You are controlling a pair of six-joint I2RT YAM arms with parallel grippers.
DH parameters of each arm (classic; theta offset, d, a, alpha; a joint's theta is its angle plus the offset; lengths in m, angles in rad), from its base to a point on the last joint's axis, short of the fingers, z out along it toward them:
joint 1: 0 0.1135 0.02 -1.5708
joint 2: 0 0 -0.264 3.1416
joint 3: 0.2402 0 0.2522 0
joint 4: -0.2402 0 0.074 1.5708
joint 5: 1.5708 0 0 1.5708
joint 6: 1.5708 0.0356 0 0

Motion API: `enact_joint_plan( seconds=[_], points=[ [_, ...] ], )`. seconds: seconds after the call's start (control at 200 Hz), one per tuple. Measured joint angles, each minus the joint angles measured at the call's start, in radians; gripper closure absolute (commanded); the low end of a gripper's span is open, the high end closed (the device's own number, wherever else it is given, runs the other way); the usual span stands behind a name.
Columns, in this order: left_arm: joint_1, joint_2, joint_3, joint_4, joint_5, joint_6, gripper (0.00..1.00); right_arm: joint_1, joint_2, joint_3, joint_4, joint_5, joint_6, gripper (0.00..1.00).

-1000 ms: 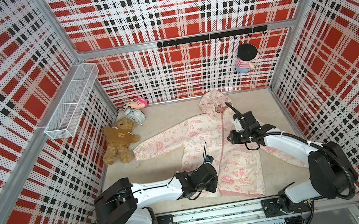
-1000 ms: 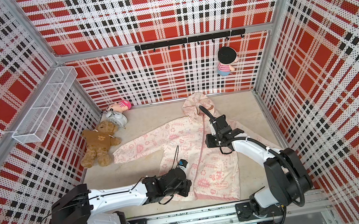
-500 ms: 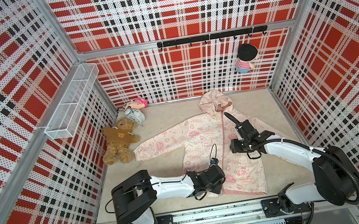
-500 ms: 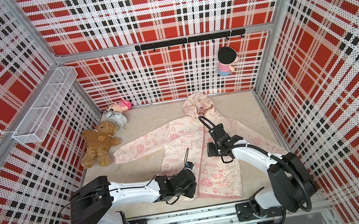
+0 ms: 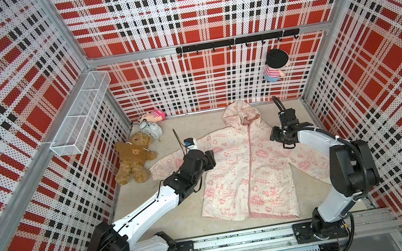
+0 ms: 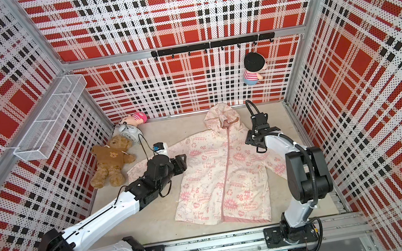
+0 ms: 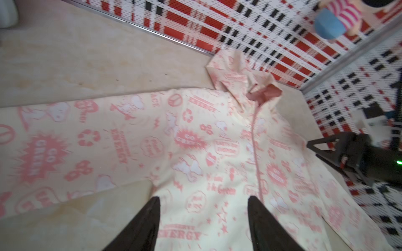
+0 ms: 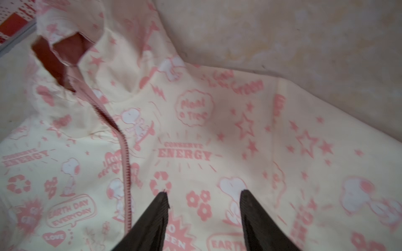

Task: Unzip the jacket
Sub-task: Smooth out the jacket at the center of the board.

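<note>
A staged robot test cell dressed as a child's closet: red, white and black plaid perforated wall panels (image 5: 204, 9) in aluminium framing (image 5: 130, 56), a black hook rail (image 5: 236, 41), a white wire-mesh basket (image 5: 80, 117), a brown plush teddy bear (image 5: 133, 158) on a beige tabletop (image 5: 194, 124), and white-and-black robot arms (image 5: 148, 212) bolted to a slotted metal base rail (image 5: 238, 239).

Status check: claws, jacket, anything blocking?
Left claw open, empty. Right claw open, empty. Cream hooded pink-print jacket flat, pink zipper closed to the neck. Brown plush teddy bear off to the side, clear.

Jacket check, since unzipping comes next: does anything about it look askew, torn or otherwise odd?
Nothing stands out. The jacket lies flat, front up, its zipper straight and closed; both sleeves spread sideways.
</note>
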Motion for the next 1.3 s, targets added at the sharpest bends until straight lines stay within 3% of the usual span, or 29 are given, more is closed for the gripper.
enact_joint_plan(
  seconds=[0.14, 0.251, 0.301, 0.536, 0.706, 0.912, 1.062, 1.278, 1.303],
  points=[
    [0.09, 0.253, 0.199, 0.007, 0.035, 0.081, 0.38, 0.038, 0.143, 0.185, 0.007, -0.043, -0.024, 0.38],
    [0.15, 0.48, 0.393, 0.023, 0.103, 0.096, 0.58, 0.083, 0.23, 0.291, 0.002, -0.069, -0.036, 0.44],
    [0.179, 0.574, 0.456, 0.03, 0.135, 0.091, 0.63, 0.104, 0.267, 0.324, 0.002, -0.082, -0.042, 0.47],
    [0.27, 0.806, 0.471, 0.048, 0.181, 0.041, 0.86, 0.18, 0.388, 0.326, -0.014, -0.128, -0.05, 0.55],
    [0.322, 0.784, 0.389, 0.13, 0.175, 0.002, 1.0, 0.206, 0.412, 0.34, -0.018, -0.141, -0.061, 0.54],
    [0.435, 0.651, 0.176, 0.225, 0.17, -0.063, 1.0, 0.22, 0.411, 0.325, 0.001, -0.147, -0.069, 0.55],
    [0.414, 0.548, 0.062, 0.203, 0.107, -0.097, 1.0, 0.246, 0.375, 0.254, 0.039, -0.136, -0.084, 0.55],
    [0.365, 0.295, -0.08, 0.053, -0.033, -0.113, 1.0, 0.26, 0.311, 0.214, -0.055, -0.129, -0.12, 0.43],
    [0.353, 0.255, -0.083, 0.034, -0.057, -0.112, 0.95, 0.258, 0.309, 0.224, -0.076, -0.129, -0.125, 0.42]
  ],
)
